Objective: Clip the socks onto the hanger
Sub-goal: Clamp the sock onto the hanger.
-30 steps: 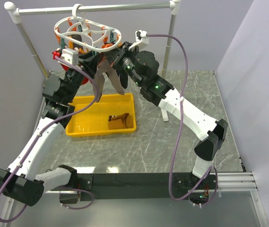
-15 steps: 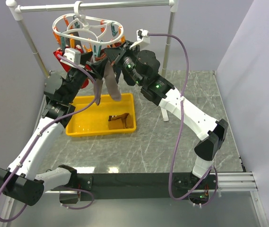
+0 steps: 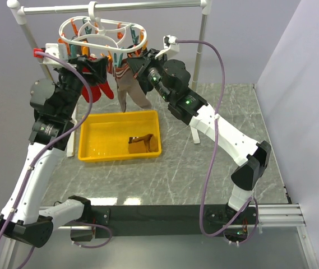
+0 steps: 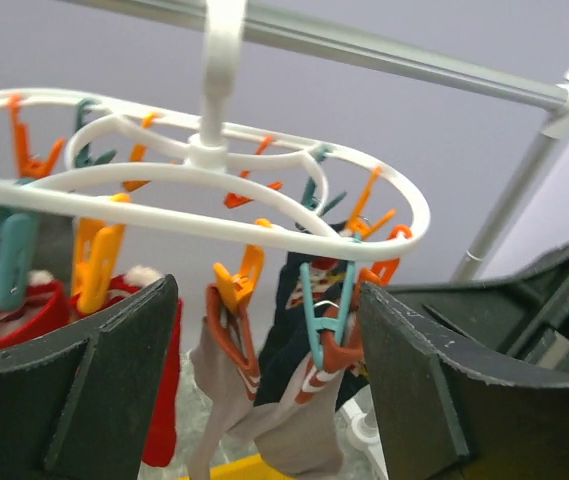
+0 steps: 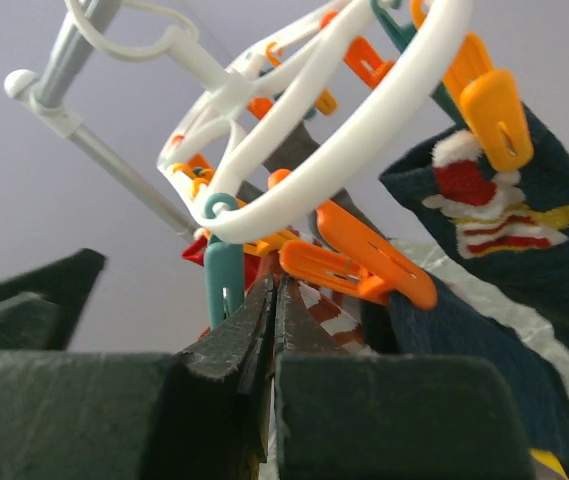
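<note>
Release is the news: the left gripper [image 4: 269,300], closed among the clips a second ago, has spread its fingers wide and drawn back toward the upper left of the overhead view, holding nothing. The hanger [image 3: 100,31] hangs at the upper centre of that view, hooked on the rail [image 3: 148,7]. The grey-beige sock [image 3: 130,92] now dangles below its ring, pinched by an orange clothespin [image 4: 232,300] in the middle of the left wrist view, beside the red socks [image 3: 95,89]. So that sock looks clipped but not yet free of the right arm. The right gripper [image 5: 272,320] keeps its fingers pressed together just under the ring, the sock's brown-striped cuff pinched at their tips. One brown sock [image 3: 139,144] lies in the yellow tray [image 3: 92,154] at centre left, probably the next to fetch.
</note>
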`<act>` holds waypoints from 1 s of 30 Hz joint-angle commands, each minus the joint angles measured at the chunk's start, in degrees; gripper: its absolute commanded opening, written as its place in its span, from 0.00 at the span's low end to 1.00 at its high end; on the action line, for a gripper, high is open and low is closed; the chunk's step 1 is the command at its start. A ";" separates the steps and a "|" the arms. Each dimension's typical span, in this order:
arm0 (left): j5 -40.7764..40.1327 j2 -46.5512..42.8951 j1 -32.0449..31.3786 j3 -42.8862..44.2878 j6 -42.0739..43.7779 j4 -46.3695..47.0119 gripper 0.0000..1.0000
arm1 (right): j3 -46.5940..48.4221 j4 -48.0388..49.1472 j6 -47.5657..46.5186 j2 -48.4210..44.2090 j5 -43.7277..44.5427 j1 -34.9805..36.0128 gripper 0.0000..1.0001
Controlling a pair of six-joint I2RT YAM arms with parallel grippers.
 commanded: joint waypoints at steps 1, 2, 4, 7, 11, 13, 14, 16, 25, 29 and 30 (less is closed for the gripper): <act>-5.74 0.71 0.93 2.94 -4.33 -7.86 0.77 | -1.10 1.31 -1.21 -3.87 0.77 -0.47 0.00; -6.35 0.89 1.46 3.03 -4.77 -9.09 0.77 | -1.36 1.40 -1.30 -3.87 0.77 -0.47 0.00; -6.45 0.81 1.81 2.59 -6.00 -9.80 0.76 | -1.72 0.79 -1.48 -4.05 0.42 -0.47 0.00; -6.10 -0.24 2.17 1.10 -7.41 -9.54 0.77 | -1.63 -0.35 -2.27 -4.22 -0.02 -0.47 0.02; -6.09 -0.52 2.52 0.48 -8.20 -10.59 0.79 | -0.32 -3.52 -6.03 -4.57 -0.64 -0.47 0.35; -5.83 0.27 3.04 1.62 -9.25 -13.49 0.80 | 0.30 -5.36 -7.45 -5.45 -0.90 -0.47 0.49; -5.57 0.45 3.22 1.89 -9.78 -14.37 0.80 | 0.30 -5.46 -8.85 -5.89 -1.33 -0.47 0.53; -4.43 0.89 4.10 2.24 -11.53 -15.95 0.81 | -0.05 -5.63 -10.70 -7.73 -3.43 -0.47 0.67; -0.82 0.10 7.17 0.04 -15.58 -17.36 0.82 | -4.87 -10.63 -15.10 -17.05 -13.73 -0.47 0.77; 0.85 -0.69 8.14 -1.53 -15.76 -18.59 0.82 | -11.55 -14.24 -18.44 -22.14 -12.95 -0.64 0.78; 1.54 -1.04 8.75 -2.84 -15.76 -18.86 0.83 | -15.22 -14.51 -18.27 -24.59 -10.85 -0.82 0.79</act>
